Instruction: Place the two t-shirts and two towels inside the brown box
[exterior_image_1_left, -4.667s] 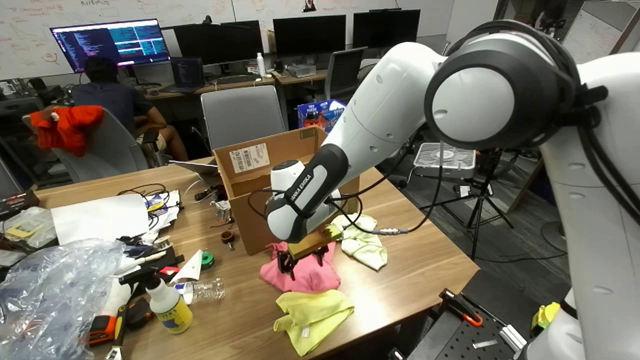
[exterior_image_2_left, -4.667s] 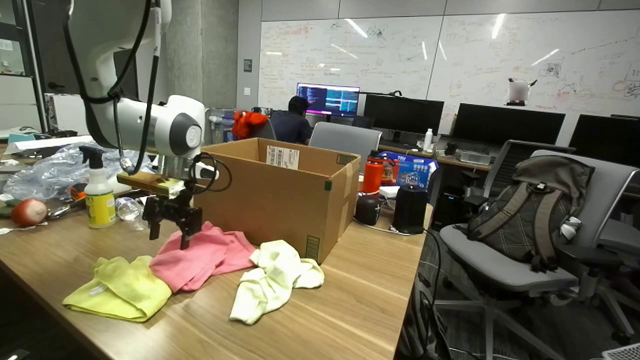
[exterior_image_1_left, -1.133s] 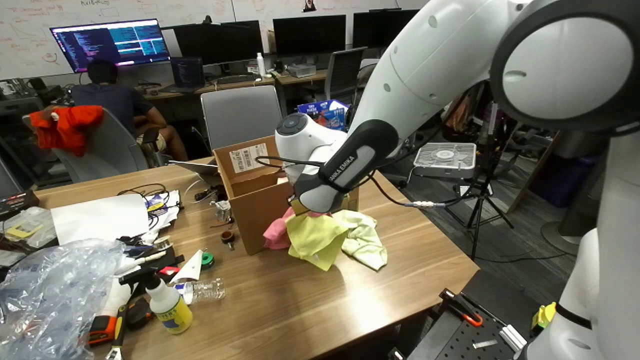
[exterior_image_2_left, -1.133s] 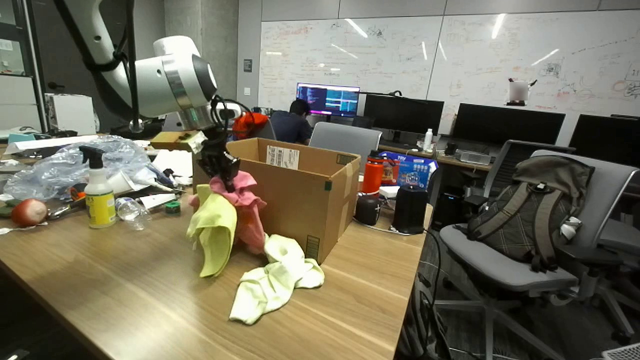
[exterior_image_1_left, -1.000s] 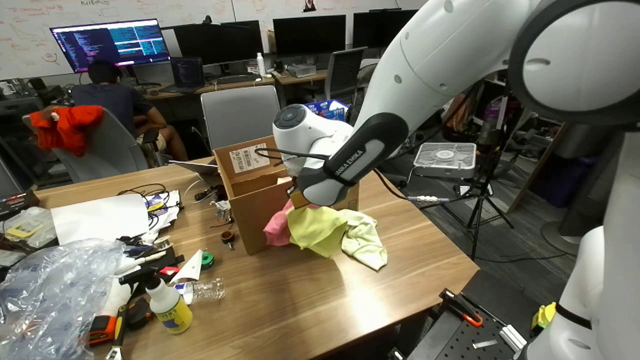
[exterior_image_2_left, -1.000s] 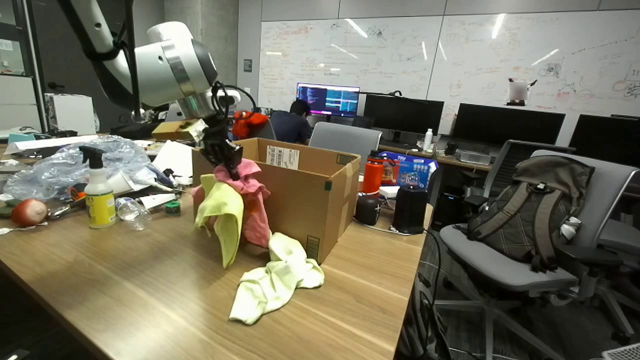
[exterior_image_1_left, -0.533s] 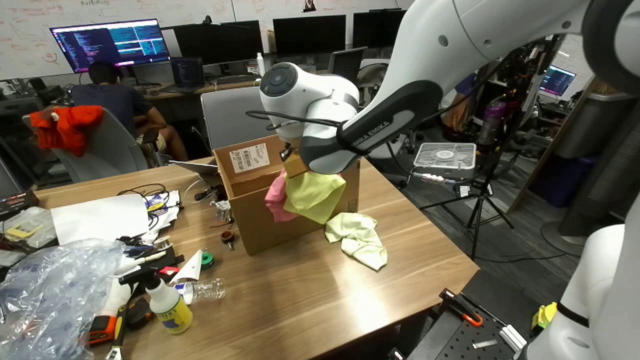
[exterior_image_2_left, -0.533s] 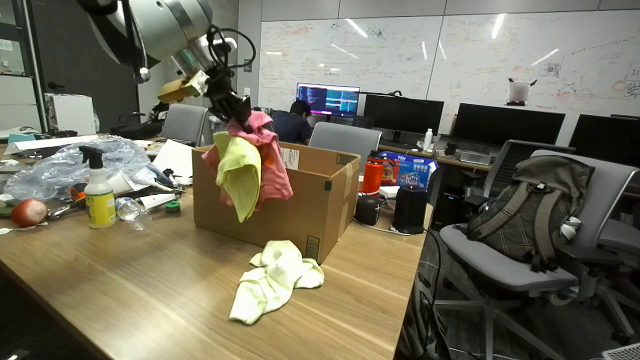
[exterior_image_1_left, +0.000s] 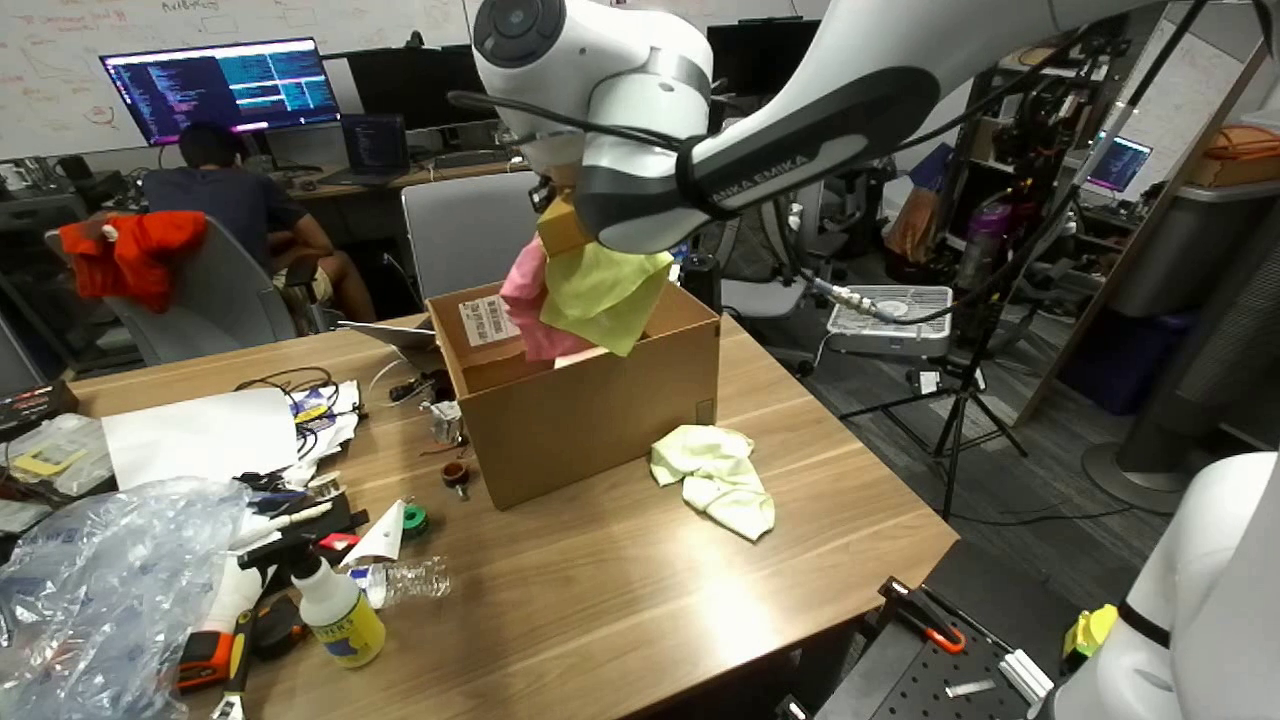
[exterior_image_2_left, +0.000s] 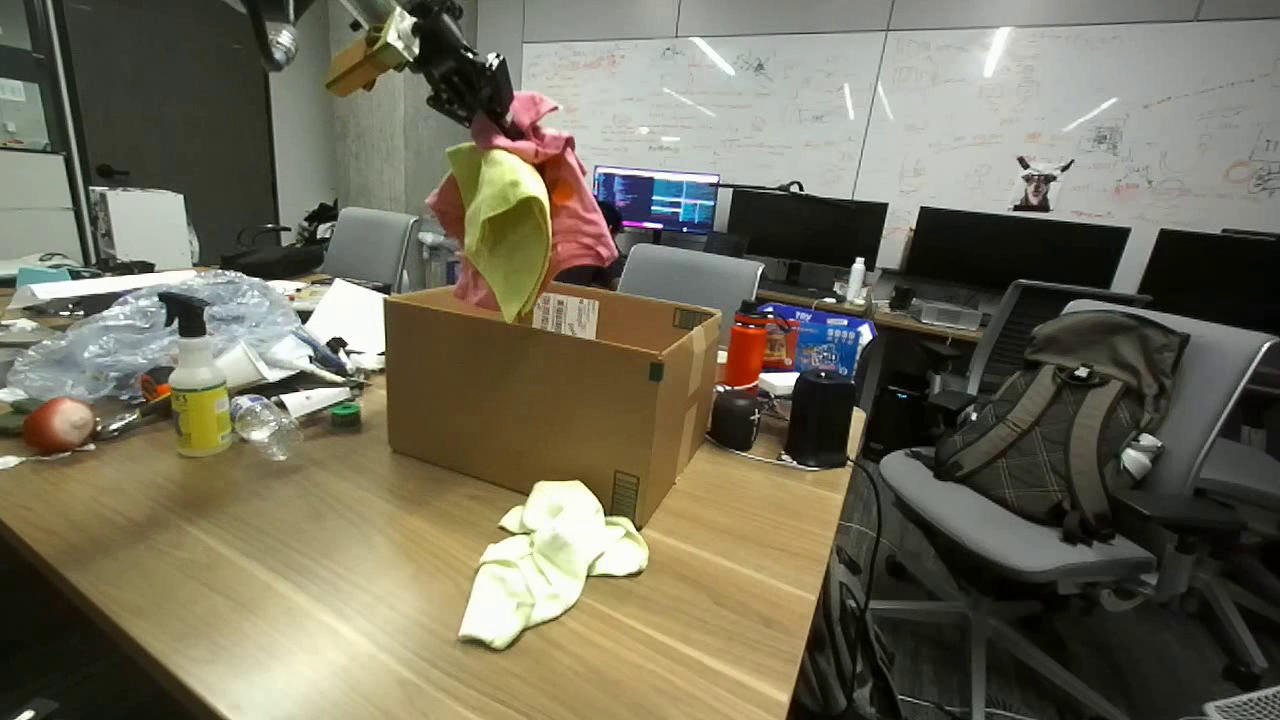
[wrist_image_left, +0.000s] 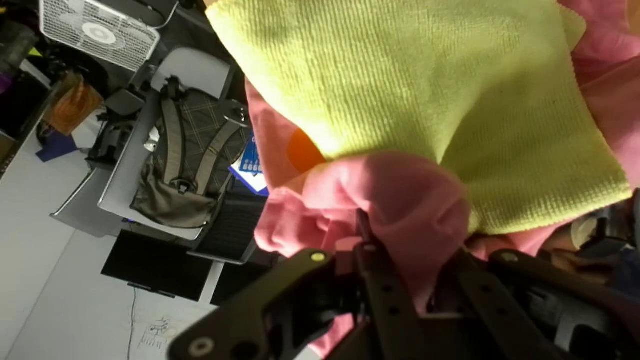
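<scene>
The pink shirt (exterior_image_2_left: 585, 215) hangs from the gripper (wrist_image_left: 412, 245), whose fingers are closed tight on a bunched fold of it. The yellow towel (exterior_image_2_left: 508, 215) hangs just below the gripper too, draped against the shirt; whether the fingers also pinch it I cannot tell. Beneath the gripper stands the box (exterior_image_2_left: 520, 410), its top uncovered; the lower ends of both cloths hang near its rim, and I cannot tell whether either dips inside. A little of the peach shirt (exterior_image_1_left: 578, 357) shows in the box, under the gripper. The cream towel (exterior_image_2_left: 555, 560) lies crumpled on the table (exterior_image_2_left: 330, 580), farther below the gripper and just beside the box. In an exterior view, the spray bottle (exterior_image_2_left: 200, 400) and the clear bag (exterior_image_2_left: 100, 330) are lower and left of the gripper, the flask (exterior_image_2_left: 745, 350) and the backpack (exterior_image_2_left: 1060, 420) lower and right.
</scene>
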